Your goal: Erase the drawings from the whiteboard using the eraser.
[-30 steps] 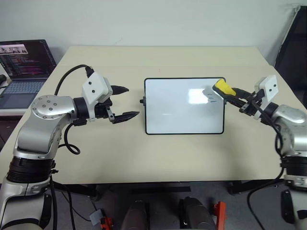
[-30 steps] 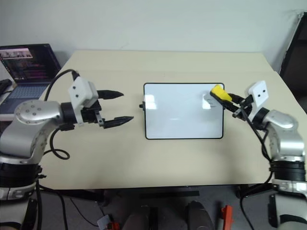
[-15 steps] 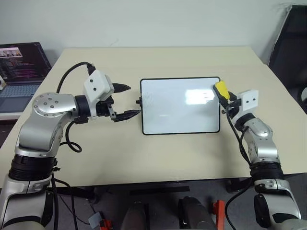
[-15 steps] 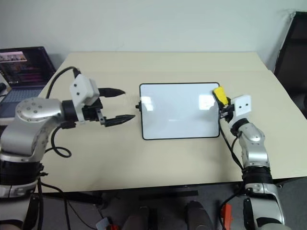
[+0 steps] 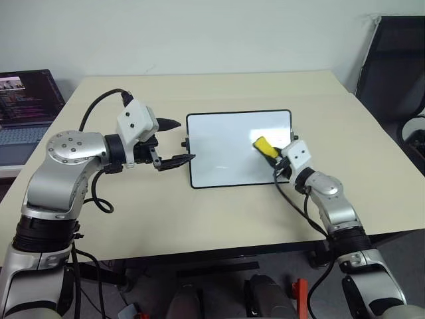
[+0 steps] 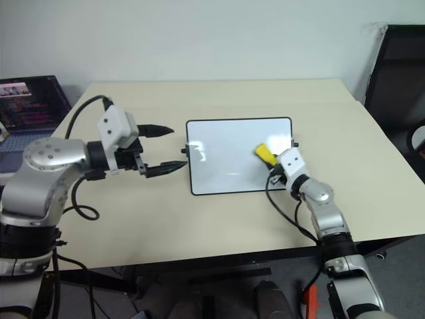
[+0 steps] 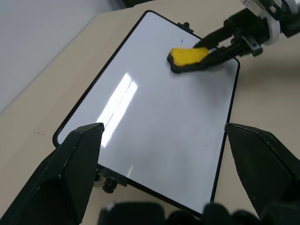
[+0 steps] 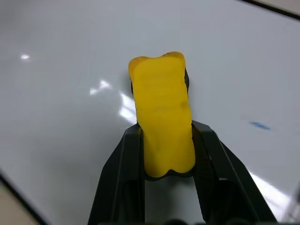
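Note:
The whiteboard (image 5: 219,143) lies flat at the middle of the table. My right gripper (image 5: 269,152) is shut on the yellow eraser (image 5: 263,145), which rests over the right part of the board's white surface. In the right wrist view the eraser (image 8: 162,126) sits between the two black fingers (image 8: 122,164). One of the drawings, a small blue mark (image 8: 259,125), lies on the board just beside it. My left gripper (image 5: 177,141) hangs open just off the board's left edge with nothing in it. In its own wrist view it (image 7: 165,127) looks across the board at the eraser (image 7: 187,55).
A laptop (image 5: 26,100) stands open off the table's far left corner. A black chair (image 5: 392,60) is behind the table's right corner. Bare tan tabletop (image 5: 199,212) surrounds the board.
My right gripper has carried the eraser from the board's far right corner left and down onto its surface. The left arm has kept still. The camera view has swung to the right.

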`<action>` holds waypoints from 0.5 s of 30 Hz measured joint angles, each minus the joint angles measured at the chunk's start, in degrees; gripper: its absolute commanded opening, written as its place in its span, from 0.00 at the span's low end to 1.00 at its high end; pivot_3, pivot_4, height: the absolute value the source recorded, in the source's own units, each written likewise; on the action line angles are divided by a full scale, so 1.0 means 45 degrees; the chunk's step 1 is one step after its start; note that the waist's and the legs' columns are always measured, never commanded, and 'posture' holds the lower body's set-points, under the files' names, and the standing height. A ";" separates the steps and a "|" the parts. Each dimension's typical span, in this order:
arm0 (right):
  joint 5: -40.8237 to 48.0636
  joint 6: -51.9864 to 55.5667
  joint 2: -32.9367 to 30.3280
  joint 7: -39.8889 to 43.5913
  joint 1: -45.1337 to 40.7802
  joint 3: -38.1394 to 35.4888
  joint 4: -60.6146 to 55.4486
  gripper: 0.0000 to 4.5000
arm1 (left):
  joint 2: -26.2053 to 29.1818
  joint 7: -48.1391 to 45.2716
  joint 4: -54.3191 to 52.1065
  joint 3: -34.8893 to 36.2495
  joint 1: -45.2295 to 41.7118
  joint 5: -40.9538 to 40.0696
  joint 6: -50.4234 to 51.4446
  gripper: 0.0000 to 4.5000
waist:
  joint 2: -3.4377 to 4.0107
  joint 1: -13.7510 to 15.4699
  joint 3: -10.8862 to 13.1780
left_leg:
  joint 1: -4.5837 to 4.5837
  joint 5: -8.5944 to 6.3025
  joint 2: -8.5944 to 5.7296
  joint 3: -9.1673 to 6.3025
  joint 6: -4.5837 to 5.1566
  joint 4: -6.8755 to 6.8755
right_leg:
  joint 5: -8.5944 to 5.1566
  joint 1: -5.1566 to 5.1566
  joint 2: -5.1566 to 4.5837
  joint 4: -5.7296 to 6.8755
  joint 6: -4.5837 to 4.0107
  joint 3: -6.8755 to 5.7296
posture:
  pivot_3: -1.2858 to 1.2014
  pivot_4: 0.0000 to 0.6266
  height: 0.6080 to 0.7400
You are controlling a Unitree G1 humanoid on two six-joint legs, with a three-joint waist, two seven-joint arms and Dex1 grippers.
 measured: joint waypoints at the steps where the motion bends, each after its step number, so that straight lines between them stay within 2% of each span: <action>1: 0.0000 0.0046 0.0042 0.0008 0.0058 0.0100 -0.0096 0.22 | -0.0001 0.0001 0.0000 0.0000 -0.0001 0.0000 0.0000 1.00 | 0.0000 -0.0001 0.0000 | -0.0001 0.0000 0.0008 0.0002 0.0000 -0.0002 | 0.0001 -0.0009 0.0007 0.0004 -0.0008 0.0002 | 0.52 0.24 1.00; 8: -0.0235 0.0055 -0.0264 -0.0837 -0.0108 -0.0035 0.0096 0.22 | -0.0021 0.0001 0.0003 -0.0003 -0.0019 0.0040 -0.0004 1.00 | -0.0001 0.0077 0.0000 | -0.0010 0.0001 0.0003 0.0006 -0.0001 -0.0004 | 0.0006 -0.0017 0.0005 -0.0006 -0.0013 0.0008 | 0.52 0.24 1.00; 15: -0.0219 0.0055 -0.1689 -0.1726 0.0339 -0.1590 0.0216 0.22 | -0.0028 -0.0016 0.0035 -0.0004 -0.0045 0.0053 -0.0018 1.00 | -0.0073 0.0428 -0.0044 | -0.0014 0.0001 0.0005 0.0002 -0.0002 -0.0004 | 0.0005 -0.0010 0.0003 -0.0035 -0.0014 0.0003 | 0.52 0.24 1.00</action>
